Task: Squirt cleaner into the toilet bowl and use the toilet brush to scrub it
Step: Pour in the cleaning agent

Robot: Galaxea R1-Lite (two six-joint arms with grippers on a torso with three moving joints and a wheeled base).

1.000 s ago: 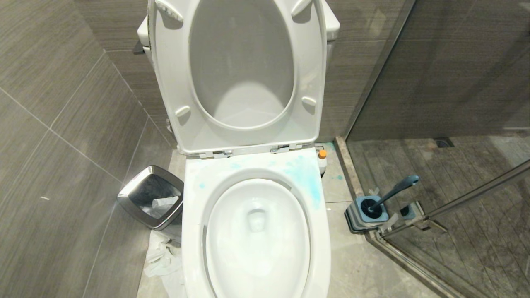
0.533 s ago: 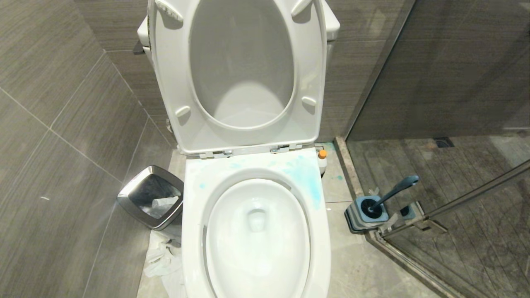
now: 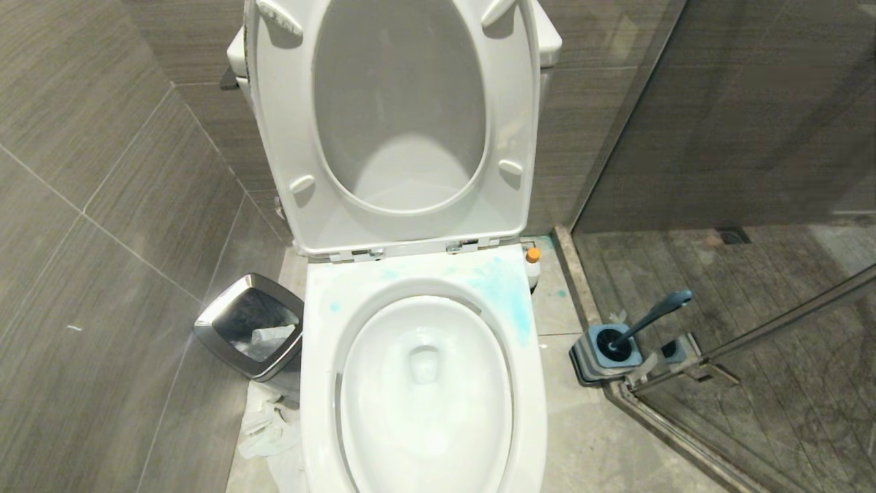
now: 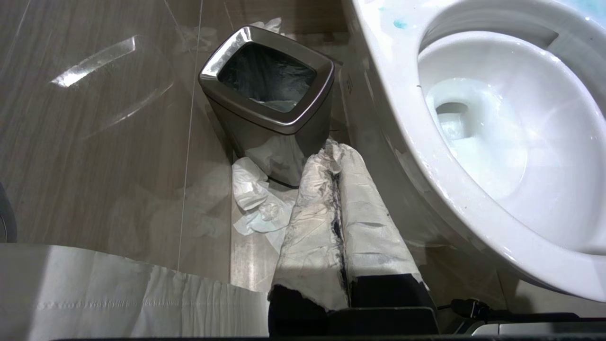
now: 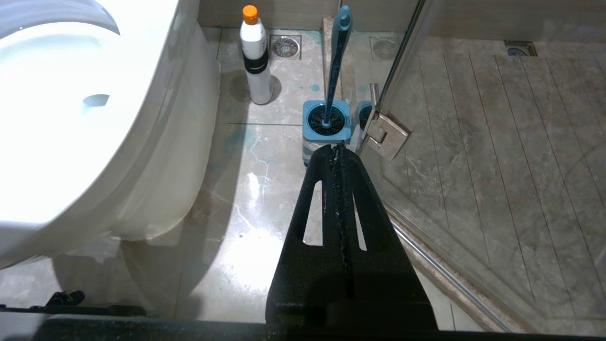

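Observation:
The white toilet bowl (image 3: pixel 424 383) stands open in the middle, seat and lid raised, with blue smears on its rim (image 3: pixel 506 294). The cleaner (image 5: pixel 255 57), a white bottle with an orange cap, stands on the floor behind the toilet's right side; only its cap (image 3: pixel 532 255) and part of its body show in the head view. The toilet brush (image 3: pixel 650 316) rests in its square blue-grey holder (image 3: pixel 609 352) by the glass door. Neither arm shows in the head view. My left gripper (image 4: pixel 334 156), fingers wrapped in white tape, is shut and empty above the floor beside the bowl. My right gripper (image 5: pixel 337 149) is shut and empty, short of the holder (image 5: pixel 326 122).
A silver-rimmed waste bin (image 3: pixel 250 325) stands left of the toilet, with crumpled paper (image 3: pixel 270 424) on the floor in front of it. A glass shower door (image 3: pixel 753 342) and its metal hinge (image 5: pixel 387 135) close off the right. Grey tiled walls stand left and behind.

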